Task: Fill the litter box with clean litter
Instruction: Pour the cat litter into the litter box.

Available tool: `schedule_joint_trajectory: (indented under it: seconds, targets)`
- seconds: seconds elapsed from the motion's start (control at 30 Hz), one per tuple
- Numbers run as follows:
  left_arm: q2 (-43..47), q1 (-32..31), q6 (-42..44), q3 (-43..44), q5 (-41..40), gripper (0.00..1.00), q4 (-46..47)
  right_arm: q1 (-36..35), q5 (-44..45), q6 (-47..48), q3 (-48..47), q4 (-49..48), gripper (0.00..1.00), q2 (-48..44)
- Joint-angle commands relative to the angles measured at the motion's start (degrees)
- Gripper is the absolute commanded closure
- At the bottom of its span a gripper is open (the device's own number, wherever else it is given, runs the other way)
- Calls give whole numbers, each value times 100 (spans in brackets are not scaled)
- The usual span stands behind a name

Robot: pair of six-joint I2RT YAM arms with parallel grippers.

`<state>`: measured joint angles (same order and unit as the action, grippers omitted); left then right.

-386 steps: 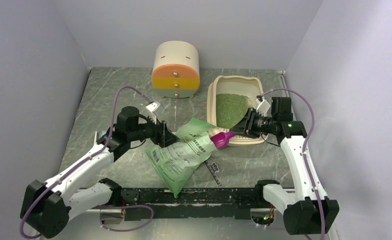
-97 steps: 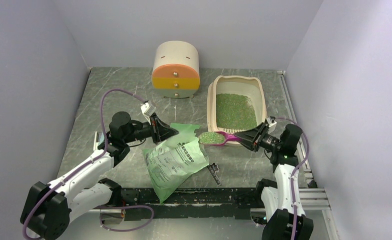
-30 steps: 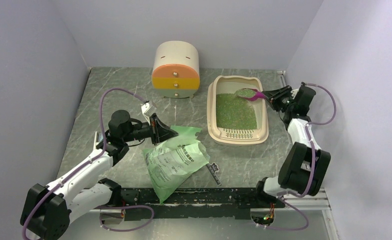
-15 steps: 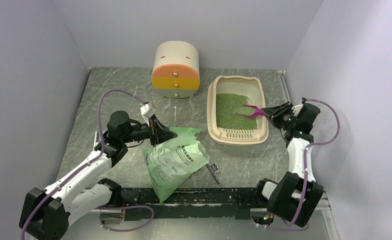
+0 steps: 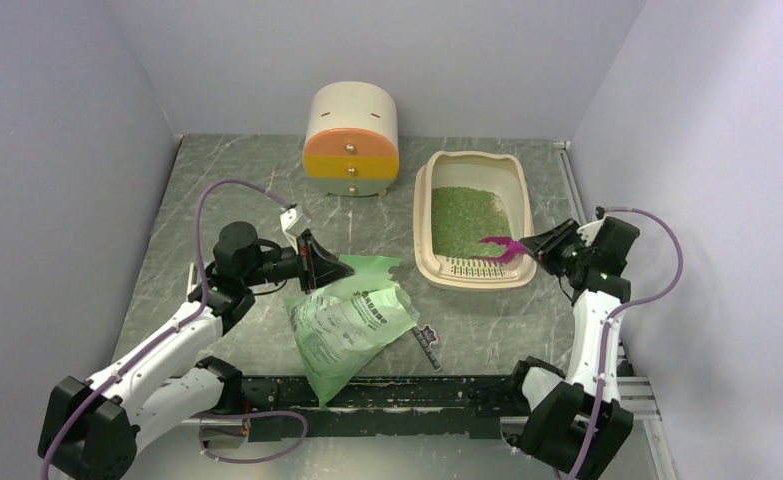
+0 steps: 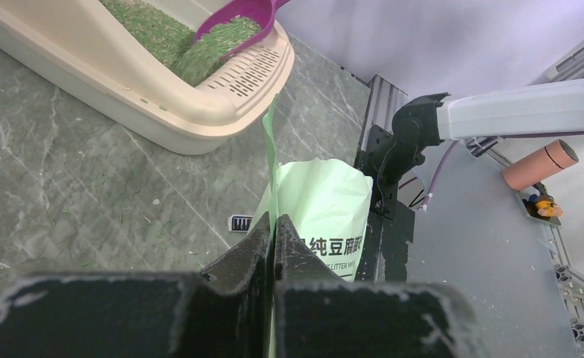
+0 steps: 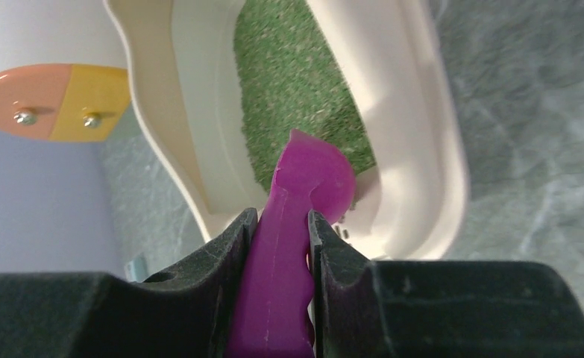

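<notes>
So, the left arm (image 5: pixel 157 345) is bent, its elbow raised high, with the wrist turned toward the right. The left gripper (image 5: pixel 319 268) is clamped on the top edge of the green printed bag (image 5: pixel 352 315), jaws pressed right together. The right arm (image 5: pixel 592 330) is folded up steeply, wrist aimed left. The right gripper (image 5: pixel 539 245) is closed on the handle of the magenta scoop (image 5: pixel 499 243), jaws parted only by that handle.
</notes>
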<state>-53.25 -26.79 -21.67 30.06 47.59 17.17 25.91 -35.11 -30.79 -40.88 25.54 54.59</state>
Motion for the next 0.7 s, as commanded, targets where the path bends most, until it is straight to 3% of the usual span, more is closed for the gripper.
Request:
schedule_joint_trajectory:
  seconds: [0.0, 0.17, 0.33, 0.47, 0.5, 0.6, 0.67]
  targets:
    - [170, 59, 80, 114, 103, 95, 133, 55, 1063, 559, -546, 511, 100, -202]
    - [136, 64, 179, 148, 128, 95, 27, 54, 1705, 692, -1013, 486, 100, -188]
    - [114, 59, 222, 158, 140, 95, -1, -22, 1405, 504, -1225, 50, 100, 155]
    - [142, 59, 171, 98, 126, 95, 90, -797, 1492, 690, -1580, -160, 100, 596]
    - [146, 59, 145, 70, 120, 95, 123, -1141, 1791, 875, -1791, 88, 100, 792]
    - [156, 59, 125, 48, 124, 95, 113, -2132, 3854, 972, -2301, 838, 100, 1114]
    - [202, 59, 165, 75, 96, 95, 24, -2235, 4215, 979, -2103, 587, 100, 818]
